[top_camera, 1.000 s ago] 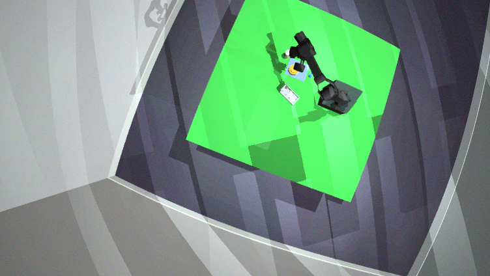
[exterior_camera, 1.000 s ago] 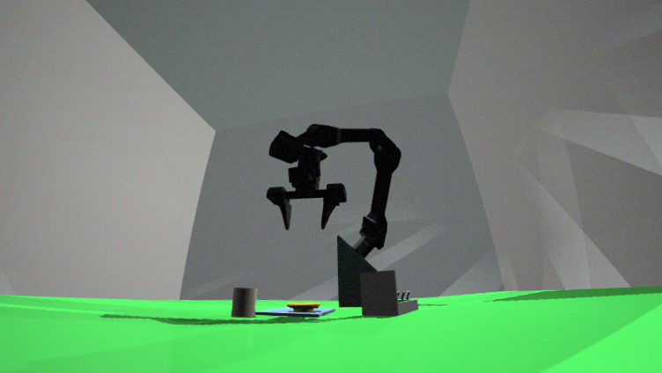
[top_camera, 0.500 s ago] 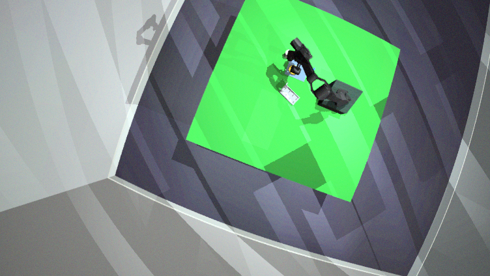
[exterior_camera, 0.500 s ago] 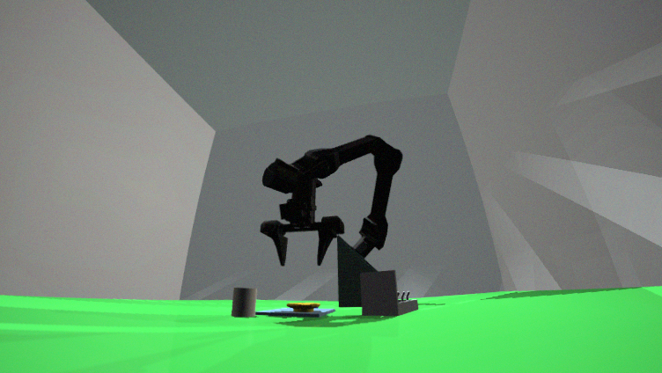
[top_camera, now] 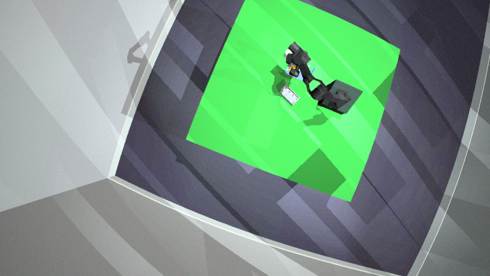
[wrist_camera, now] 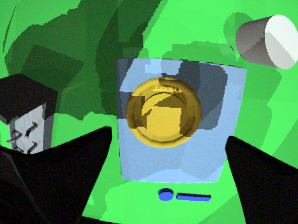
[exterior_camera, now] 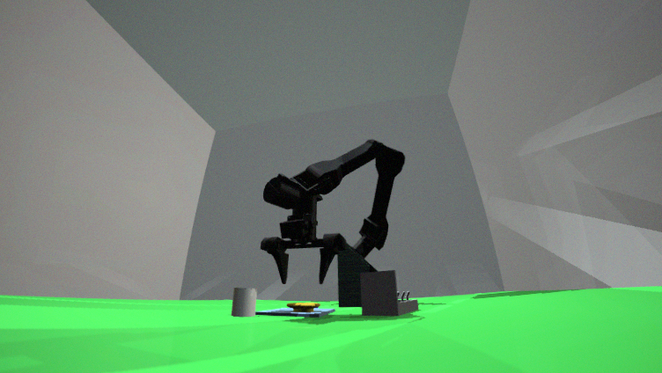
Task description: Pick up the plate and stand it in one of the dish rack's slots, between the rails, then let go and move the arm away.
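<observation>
The yellow plate [exterior_camera: 303, 306] [wrist_camera: 163, 113] lies flat on a blue mat [exterior_camera: 319, 312] [wrist_camera: 170, 167], below the fingers [exterior_camera: 302, 282], which are spread wide and hold nothing. Beneath the mat is a bright green tabletop [top_camera: 260, 116] [exterior_camera: 185, 342] [wrist_camera: 100, 200]; grey walls [top_camera: 51, 103] [exterior_camera: 106, 162] surround a dark floor [top_camera: 164, 191].

Arm [top_camera: 306, 73] [exterior_camera: 356, 162]: black, angular links | wrist housing [exterior_camera: 283, 192]: black, rounded, left of exterior frame's centre | gripper fingers [exterior_camera: 281, 266]: black, tapered
</observation>
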You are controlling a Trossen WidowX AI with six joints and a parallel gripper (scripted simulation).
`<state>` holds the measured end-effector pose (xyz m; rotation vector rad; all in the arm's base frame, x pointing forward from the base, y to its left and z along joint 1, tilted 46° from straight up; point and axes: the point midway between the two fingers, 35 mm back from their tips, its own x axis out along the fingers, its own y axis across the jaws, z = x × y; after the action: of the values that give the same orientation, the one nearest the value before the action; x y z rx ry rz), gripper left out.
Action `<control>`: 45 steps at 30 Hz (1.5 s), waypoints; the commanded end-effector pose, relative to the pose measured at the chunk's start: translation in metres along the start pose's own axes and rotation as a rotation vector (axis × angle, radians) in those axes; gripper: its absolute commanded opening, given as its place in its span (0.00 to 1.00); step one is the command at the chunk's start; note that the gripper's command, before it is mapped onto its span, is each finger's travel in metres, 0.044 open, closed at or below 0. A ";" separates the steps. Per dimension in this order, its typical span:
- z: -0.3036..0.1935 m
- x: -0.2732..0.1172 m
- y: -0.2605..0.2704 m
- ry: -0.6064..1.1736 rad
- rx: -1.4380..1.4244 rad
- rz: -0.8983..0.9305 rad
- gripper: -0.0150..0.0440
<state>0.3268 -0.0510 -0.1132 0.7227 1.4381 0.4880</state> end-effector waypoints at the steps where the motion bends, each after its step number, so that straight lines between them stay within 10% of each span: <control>1: -0.002 0.008 0.001 0.003 0.008 0.006 0.93; 45: -0.002 0.054 0.005 0.003 0.008 0.010 0.84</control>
<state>0.3303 -0.0103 -0.1486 0.7290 1.4429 0.4919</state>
